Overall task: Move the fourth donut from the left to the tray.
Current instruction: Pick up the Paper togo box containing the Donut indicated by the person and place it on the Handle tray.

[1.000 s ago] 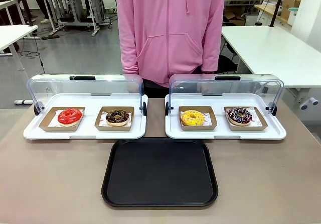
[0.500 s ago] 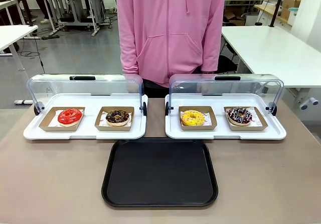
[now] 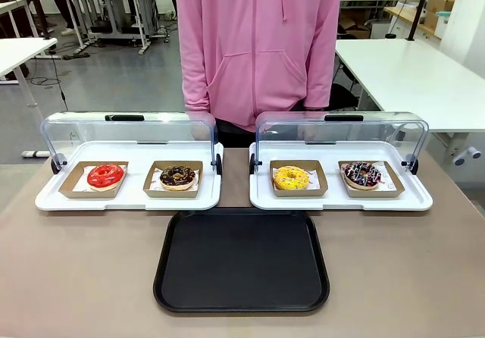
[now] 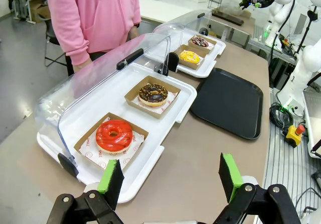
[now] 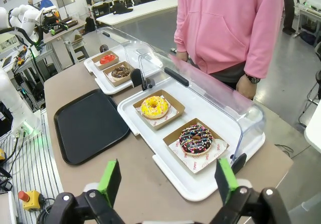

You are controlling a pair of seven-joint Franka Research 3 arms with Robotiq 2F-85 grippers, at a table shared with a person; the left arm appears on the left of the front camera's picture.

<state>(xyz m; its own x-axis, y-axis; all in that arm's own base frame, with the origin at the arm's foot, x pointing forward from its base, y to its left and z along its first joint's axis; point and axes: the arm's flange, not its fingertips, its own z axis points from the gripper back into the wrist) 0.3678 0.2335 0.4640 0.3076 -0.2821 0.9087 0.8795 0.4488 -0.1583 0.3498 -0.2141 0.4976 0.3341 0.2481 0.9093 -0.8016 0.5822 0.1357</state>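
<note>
The fourth donut, chocolate glazed with coloured sprinkles, lies in a small brown cardboard tray at the right end of the right white tray; it also shows as the fourth donut and far off. The black tray lies bare in front of the two white trays, also seen as the tray and the tray. My right gripper hangs open, well short of the donut. My left gripper hangs open over the table's left end, nothing between its fingers.
A red donut, a chocolate donut with nut crumbs and a yellow donut sit in cardboard trays on two white trays with raised clear lids. A person in a pink hoodie stands at the far side.
</note>
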